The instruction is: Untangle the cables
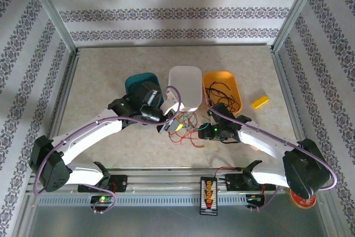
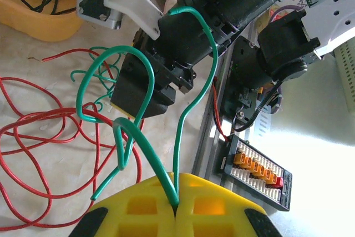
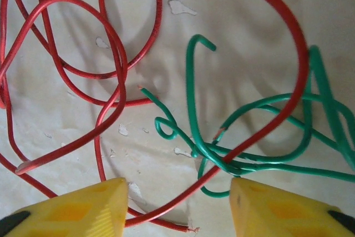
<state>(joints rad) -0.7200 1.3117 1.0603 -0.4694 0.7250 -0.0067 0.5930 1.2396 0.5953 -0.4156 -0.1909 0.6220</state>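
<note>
Left fingers [image 2: 144, 209] are clenched on a green cable [image 2: 151, 158], which loops up from between them. Right fingers [image 3: 83, 209] stand apart, red cables [image 3: 301, 48] lying tangled with the green between them on the surface [image 3: 238, 4].

Left arm [image 1: 83, 140]: your links wear white shells, with black housings at the joints.
Right arm [image 1: 266, 140]: the same white and black, with a green light at your wrist.
Lilac cable [image 1: 334, 173]: one runs along each arm.
Left pincer [image 2: 175, 210]: blocky yellow fingers, square recesses, black corners.
Right pincer [image 3: 177, 206]: yellow likewise.
</note>
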